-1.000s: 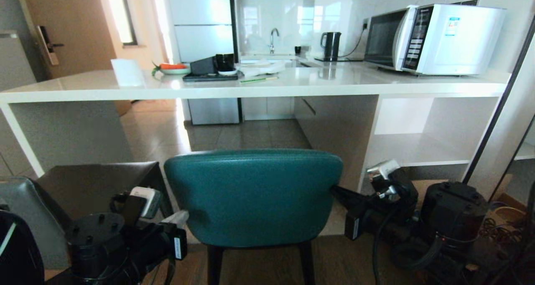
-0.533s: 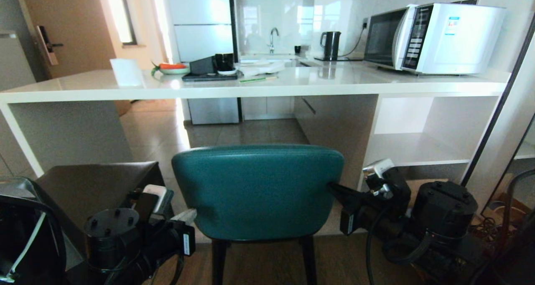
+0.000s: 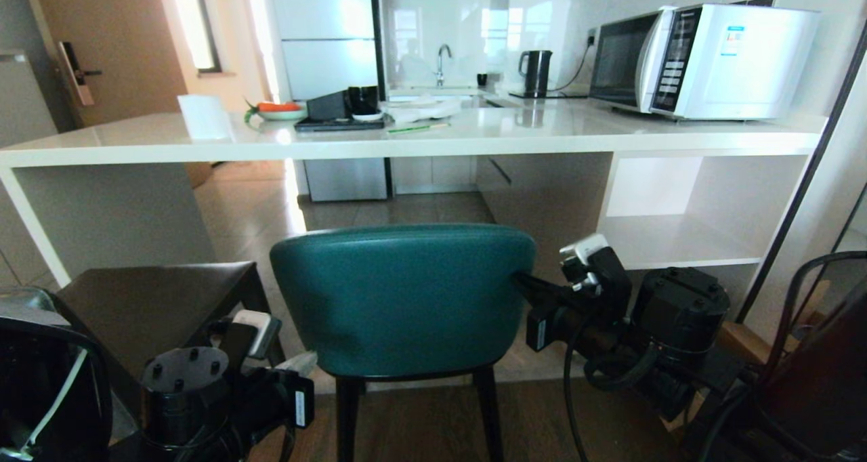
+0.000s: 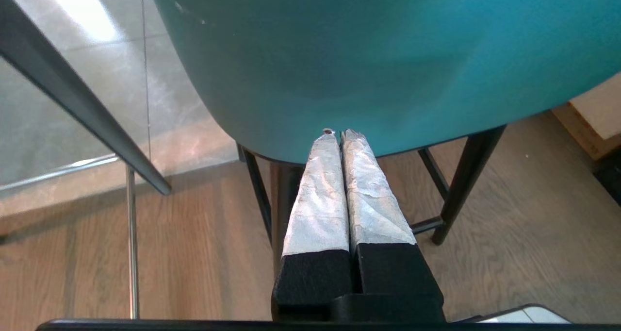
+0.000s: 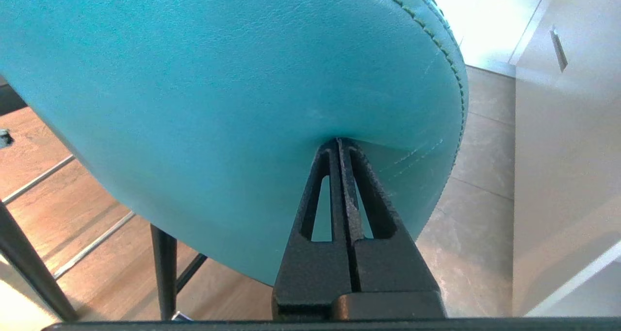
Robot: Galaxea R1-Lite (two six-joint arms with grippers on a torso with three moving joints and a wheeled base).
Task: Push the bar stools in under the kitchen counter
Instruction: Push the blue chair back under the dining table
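Against the padded back of the teal bar stool [image 3: 403,299], both grippers press with their fingers closed together and nothing held between them. The left gripper [image 4: 338,133], its fingers wrapped in silvery tape, touches the lower edge of the stool's back on the robot's left side, just above the thin black legs [image 4: 465,175]. The right gripper [image 5: 338,140], bare black, pushes its joined tips into the stool's back near its right-hand stitched edge, and the leather dimples a little around the contact. From the head view, the right arm [image 3: 609,313] reaches the stool's right flank and the left arm [image 3: 230,381] sits low at the stool's left corner.

The teal stool stands in front of the kitchen counter [image 3: 420,140], facing the open space beneath the white slab top, its back below the counter edge and not yet under it. Left of the teal stool, close beside it, the square dark stool [image 3: 156,299] stands in front of the counter's white side panel [image 3: 108,211]. Right of the teal stool are the counter's open white shelves [image 3: 677,238]. On the counter top above those shelves sits a white microwave [image 3: 704,62], with a black kettle [image 3: 536,72] further back, and a dark tray [image 3: 339,124] with dishes above the teal stool.
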